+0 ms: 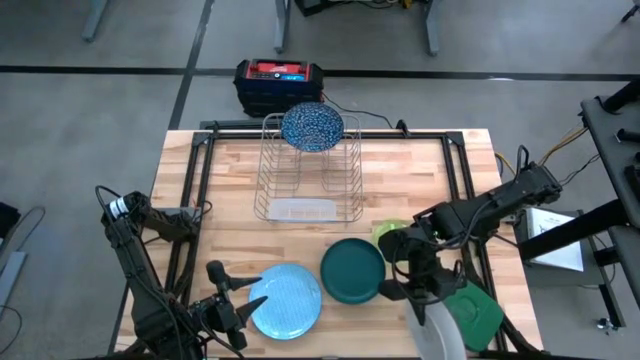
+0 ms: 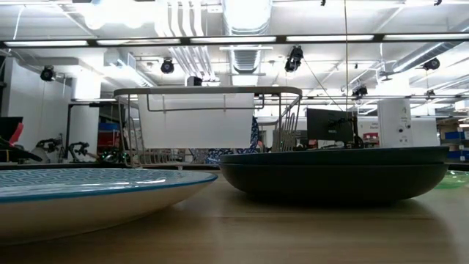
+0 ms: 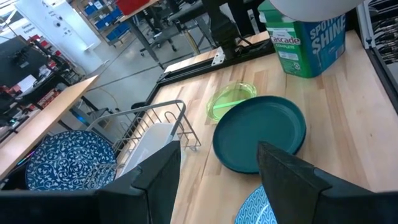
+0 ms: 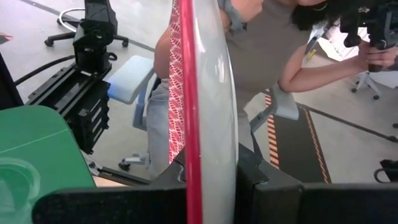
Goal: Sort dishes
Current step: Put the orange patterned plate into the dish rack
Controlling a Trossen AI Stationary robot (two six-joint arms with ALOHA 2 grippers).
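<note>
Lower left of the high view: my left end effector (image 1: 243, 297) is half open and grasps nothing, its fingertips at the left rim of the light blue plate (image 1: 287, 301), which lies flat on the table (image 1: 230, 180). In the left wrist view the two dark fingers (image 3: 158, 177) stand apart with table and parts of the dark green and light blue plates between them.

Upper centre: the blue-speckled plate (image 1: 312, 126) stands on edge in the far end of the silver wire rack (image 1: 305, 170); a flat white piece (image 1: 303, 210) lies at the rack's near end.

Lower centre: the dark green plate (image 1: 352, 269) rests flat, just beside the light blue plate. The low view shows both plates lying level on the wood, the rack behind them.

Right of centre: the neon-green bowl (image 1: 390, 231) sits on the table just beyond the dark green plate.

Lower right: my right end effector (image 1: 425, 300) is clenched on the red-patterned plate (image 4: 205, 93), held upright on edge between the fingers in the right wrist view. A green-lidded container (image 1: 472, 310) stands just beside it. A person (image 4: 280, 56) shows beyond the table.
</note>
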